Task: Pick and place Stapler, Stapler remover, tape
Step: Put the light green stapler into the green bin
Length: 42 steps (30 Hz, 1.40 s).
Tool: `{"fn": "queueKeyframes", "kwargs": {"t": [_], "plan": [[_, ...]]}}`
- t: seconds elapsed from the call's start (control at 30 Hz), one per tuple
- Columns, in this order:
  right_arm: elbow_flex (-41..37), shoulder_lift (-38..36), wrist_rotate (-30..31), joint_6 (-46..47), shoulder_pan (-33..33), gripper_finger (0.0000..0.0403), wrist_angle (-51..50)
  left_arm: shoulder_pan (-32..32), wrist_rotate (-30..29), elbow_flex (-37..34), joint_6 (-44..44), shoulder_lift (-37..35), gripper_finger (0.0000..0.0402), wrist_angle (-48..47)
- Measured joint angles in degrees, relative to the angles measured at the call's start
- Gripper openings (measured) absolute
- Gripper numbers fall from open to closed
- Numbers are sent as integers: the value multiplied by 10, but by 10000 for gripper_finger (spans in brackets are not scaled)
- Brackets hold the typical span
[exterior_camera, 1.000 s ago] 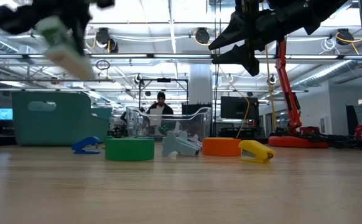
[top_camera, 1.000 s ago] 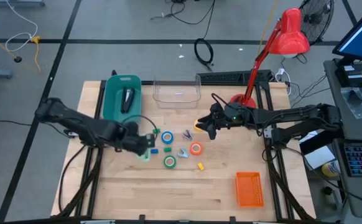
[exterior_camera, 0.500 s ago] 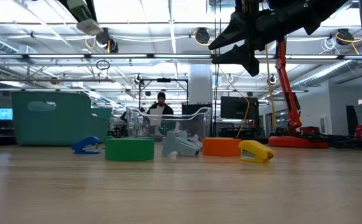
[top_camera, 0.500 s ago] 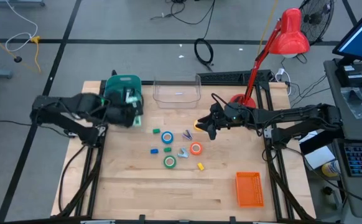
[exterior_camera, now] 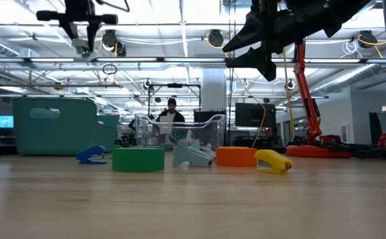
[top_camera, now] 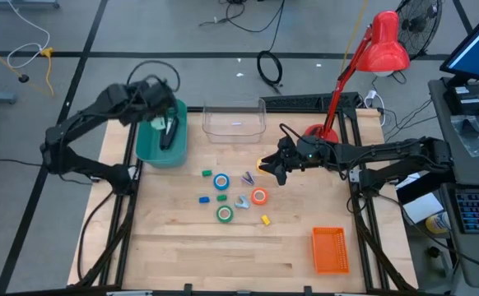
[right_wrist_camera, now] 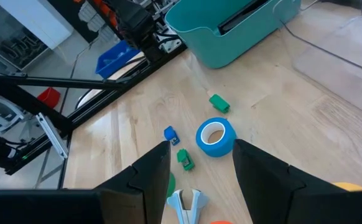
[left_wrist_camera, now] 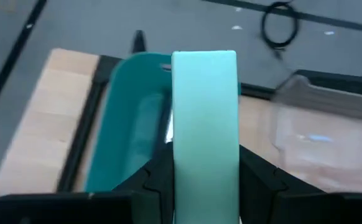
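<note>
The tape rolls are lying on the desk (top_camera: 174,247): green (top_camera: 224,214), blue (top_camera: 220,182) and orange (top_camera: 259,196). The right pincer (top_camera: 274,167) is hanging over them, spread and empty. Farther back, the left pincer (top_camera: 164,89) has swung up over the teal bin (top_camera: 151,141), pinching a pale green stapler (left_wrist_camera: 204,124). It is probably dropping it in next.

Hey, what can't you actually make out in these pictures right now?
- Left wrist view: the pale green object clamped in the left gripper is cut off by the bottom edge, so its kind is unclear.
- Low view: the wall of the teal bin hides its contents.
- High view: the right gripper, open, covers most of a yellow item.
</note>
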Motion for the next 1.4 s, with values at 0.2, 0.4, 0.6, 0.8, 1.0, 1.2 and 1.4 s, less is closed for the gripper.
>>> {"fn": "queueKeyframes", "kwargs": {"t": [0.2,0.4,0.6,0.8,1.0,1.2,1.4], "plan": [[0,0,0,8,0,166,0,90,26,0,84,18,120,7],[0,0,1,15,0,166,0,128,37,-29,137,47,120,31],[0,0,2,15,0,166,-1,168,41,-101,160,66,120,65],[0,0,2,18,0,166,-1,214,80,-179,203,67,120,166],[0,0,2,30,0,166,0,213,62,-197,226,78,120,182],[0,0,2,31,0,166,-1,218,69,-198,225,119,120,179],[0,0,2,31,0,166,-1,235,73,-198,188,161,120,180]]}}
